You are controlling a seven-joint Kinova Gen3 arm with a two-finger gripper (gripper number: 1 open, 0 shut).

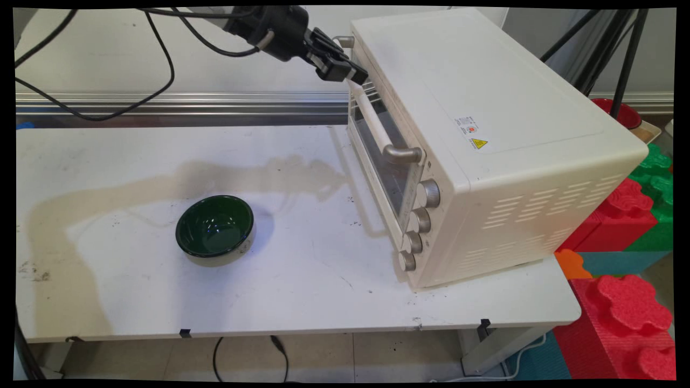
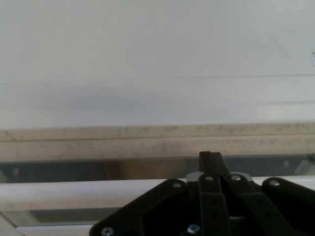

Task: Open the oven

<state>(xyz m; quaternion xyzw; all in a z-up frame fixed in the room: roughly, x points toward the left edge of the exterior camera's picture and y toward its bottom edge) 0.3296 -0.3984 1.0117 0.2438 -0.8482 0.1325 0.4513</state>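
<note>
We take oven (image 1: 474,134) as landmark: it stands on table (image 1: 302,291), at right end. Bowl (image 1: 215,228) sits on table well left of oven, apart from it. Gripper (image 1: 356,73) is at oven's upper front, against far end of door handle (image 1: 377,126). Knobs (image 1: 418,229) run down oven front, nearer us than handle. Foam blocks (image 1: 620,258) lie right of oven, off table.

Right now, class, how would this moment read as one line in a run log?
black two-finger gripper: at white bar handle of cream toaster oven | oven door: closed | dark green bowl: alone on white table
</note>
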